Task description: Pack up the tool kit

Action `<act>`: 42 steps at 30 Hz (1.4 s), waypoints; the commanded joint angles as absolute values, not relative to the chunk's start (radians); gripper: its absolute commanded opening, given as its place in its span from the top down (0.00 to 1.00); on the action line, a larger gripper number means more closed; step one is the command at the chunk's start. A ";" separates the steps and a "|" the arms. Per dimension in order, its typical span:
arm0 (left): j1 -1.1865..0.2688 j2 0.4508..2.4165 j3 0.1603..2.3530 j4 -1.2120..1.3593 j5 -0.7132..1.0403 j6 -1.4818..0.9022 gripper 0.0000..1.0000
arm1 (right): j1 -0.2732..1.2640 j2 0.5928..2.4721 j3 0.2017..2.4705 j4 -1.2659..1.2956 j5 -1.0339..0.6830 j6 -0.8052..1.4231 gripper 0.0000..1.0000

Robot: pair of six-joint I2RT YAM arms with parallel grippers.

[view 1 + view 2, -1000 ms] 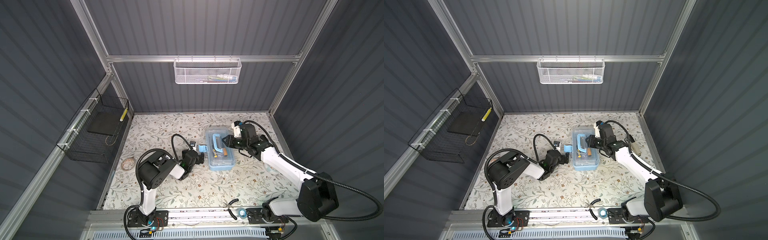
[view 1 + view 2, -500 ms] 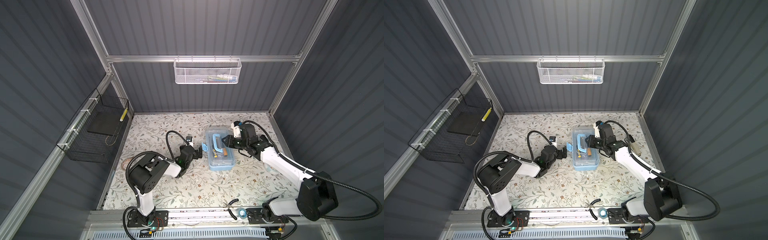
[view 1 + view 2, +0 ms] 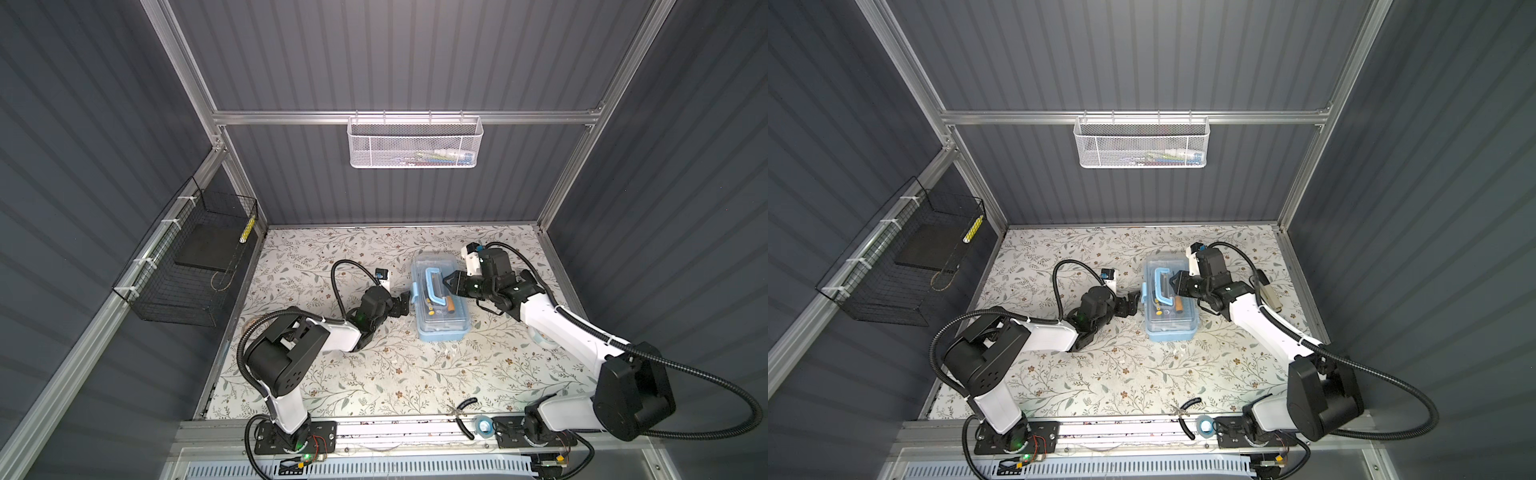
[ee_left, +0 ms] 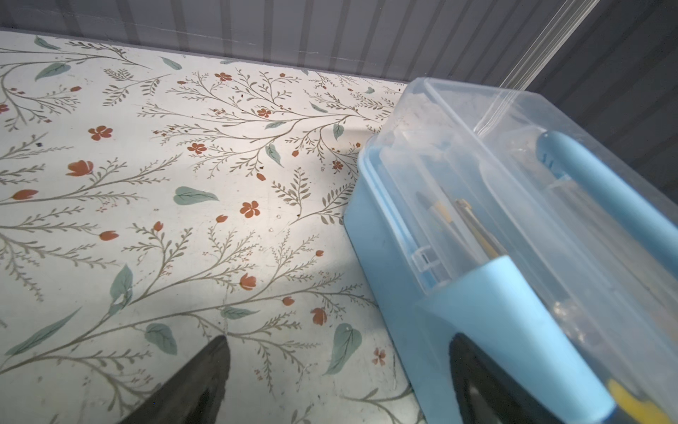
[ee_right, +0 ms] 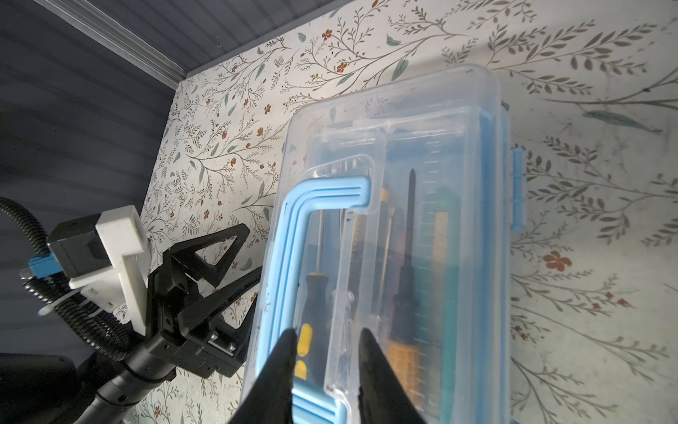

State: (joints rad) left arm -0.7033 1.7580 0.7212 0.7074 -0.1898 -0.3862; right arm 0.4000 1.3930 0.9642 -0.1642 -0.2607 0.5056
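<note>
Two jobs: right gripper (image 5: 326, 334), slightly parted, should pin the tool kit (image 3: 441, 318) shut while left gripper (image 5: 250, 253), spread wide, snaps its latch (image 4: 506, 312).

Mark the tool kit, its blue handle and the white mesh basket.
tool kit (image 3: 444, 324): in a top view, near part of the clear lid.
blue handle (image 5: 290, 238): right wrist view, its long bar.
white mesh basket (image 3: 1133, 145): in a top view, front mesh wall.
</note>
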 commanded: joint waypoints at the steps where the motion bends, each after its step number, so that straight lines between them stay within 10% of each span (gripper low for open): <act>1: -0.701 1.732 0.735 0.689 -0.139 -0.428 0.08 | 0.395 1.405 0.949 -0.152 -0.281 0.503 0.69; 42: -0.701 1.671 0.759 0.603 -0.020 -0.562 0.25 | 0.397 1.407 0.910 -0.130 -0.326 0.518 0.66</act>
State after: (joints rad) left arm -0.6949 1.6905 0.7258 0.6113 -0.0471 -0.5480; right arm 0.4000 1.3979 0.9218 -0.1345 -0.3145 0.5159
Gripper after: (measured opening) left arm 0.754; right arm 0.339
